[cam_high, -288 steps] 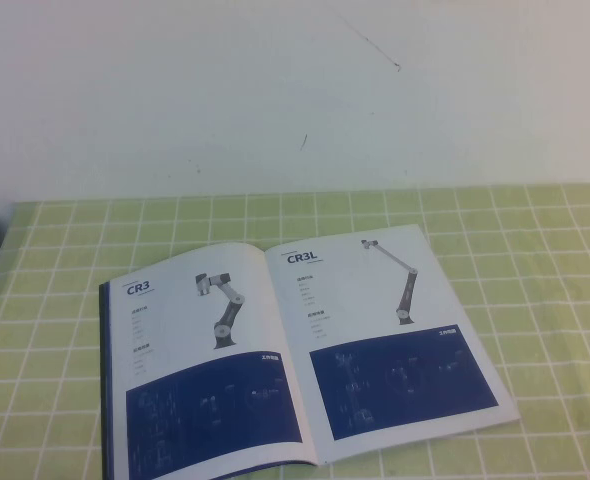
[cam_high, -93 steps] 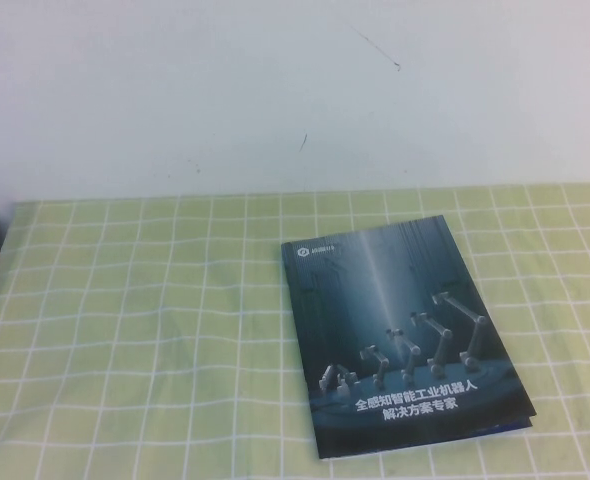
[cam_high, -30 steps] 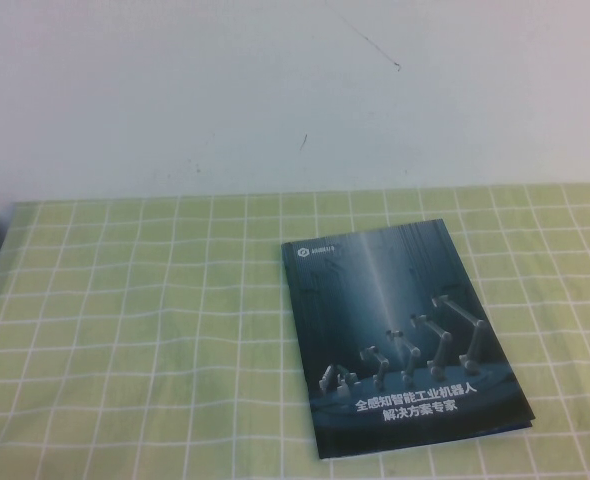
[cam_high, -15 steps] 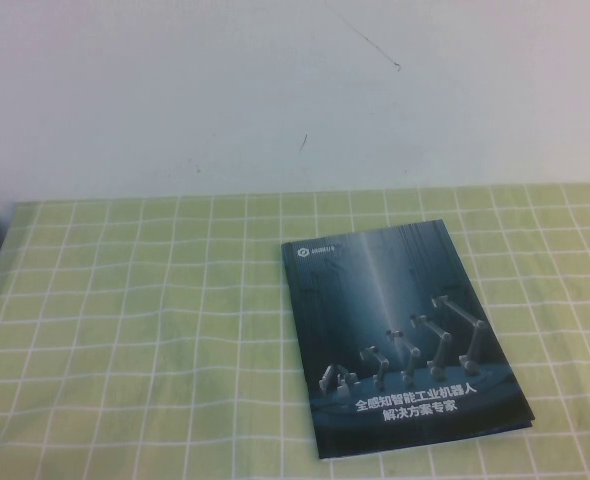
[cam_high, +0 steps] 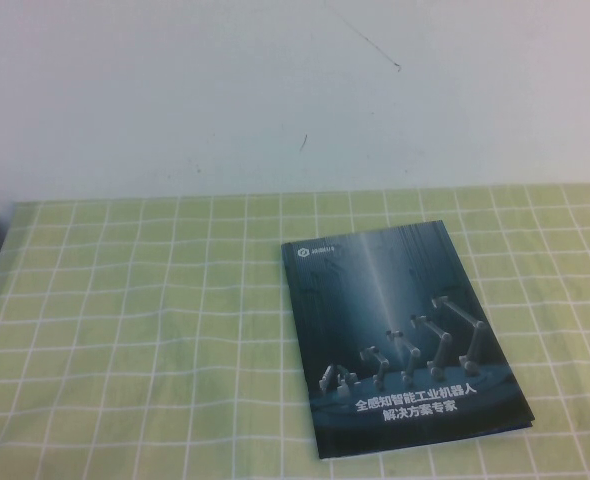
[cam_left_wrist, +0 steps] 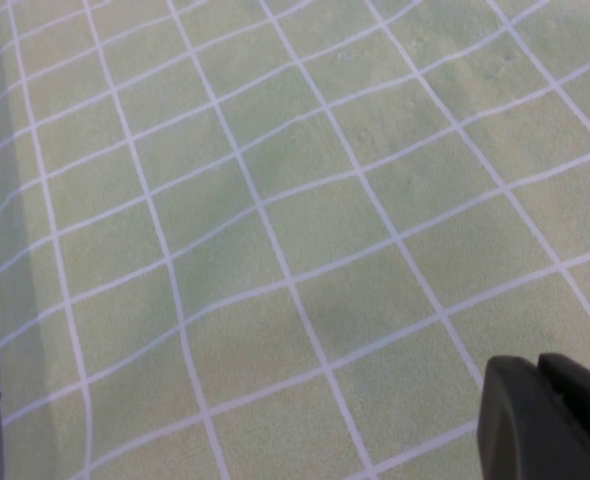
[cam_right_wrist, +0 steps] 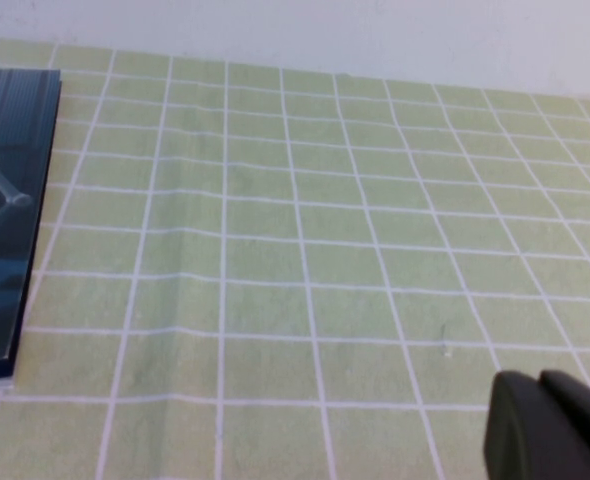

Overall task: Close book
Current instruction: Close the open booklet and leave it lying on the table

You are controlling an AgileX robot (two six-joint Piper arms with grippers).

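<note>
Plainly the book (cam_high: 405, 335) lies closed and flat on the near right part of the surface, turned a little askew to the grid of the cloth (cam_high: 125, 330). It is a thin, soft-bound brochure, so I judge it light and floppy: lifted by one corner it would sag and could fall open. Its front cover (cam_high: 395, 300) looks smooth and faintly glossy, dark blue-black with pale robot-arm artwork and white lettering, and such a coat is likely slippery under a hard pad. The safest hold would be a pinch at the free long edge on the right, or at a near corner where the leaves fan slightly. Pressing flat from above suits it better than lifting.

The cloth is light green with a white check, matte, woven and a little rumpled; it may drag with the book if the book is pushed. Behind it stands a plain white wall (cam_high: 275, 90), lightly scuffed.

Neither arm shows in the high view. The left gripper (cam_left_wrist: 545, 420) appears only as a dark corner in its wrist view, over bare cloth. The right gripper (cam_right_wrist: 550, 425) shows likewise, over cloth to the right of the book (cam_right_wrist: 5, 200). Whether either pair of jaws is open or closed, I cannot tell.
</note>
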